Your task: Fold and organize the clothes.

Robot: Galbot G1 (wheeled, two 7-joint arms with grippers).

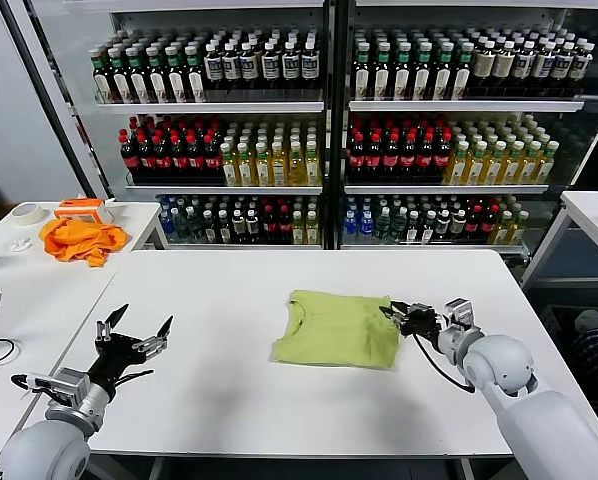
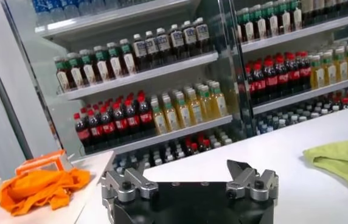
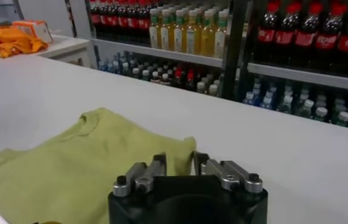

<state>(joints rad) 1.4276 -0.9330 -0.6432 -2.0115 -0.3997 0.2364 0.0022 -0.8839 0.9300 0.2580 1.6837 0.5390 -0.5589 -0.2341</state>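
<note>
The lime-green T-shirt (image 1: pixel 334 328) lies folded into a rough rectangle at the middle of the white table (image 1: pixel 229 300), neck to the left, no print showing. My right gripper (image 1: pixel 391 313) is low at the shirt's right edge. In the right wrist view its fingers (image 3: pixel 159 163) stand a little apart with the shirt's near corner (image 3: pixel 83 164) between them, and the right gripper (image 3: pixel 179 159) is not clamped. My left gripper (image 1: pixel 139 328) is wide open and empty, held above the table's front-left corner, well left of the shirt. The left wrist view shows the left gripper (image 2: pixel 186 173) and the shirt's edge (image 2: pixel 344 161).
A bright orange cloth (image 1: pixel 79 238) lies beside an orange-and-white box (image 1: pixel 84 209) and a tape roll (image 1: pixel 25 212) on a side table at far left. Drink-filled fridge shelves (image 1: pixel 319 105) stand behind the table. Another white table (image 1: pixel 594 215) is at right.
</note>
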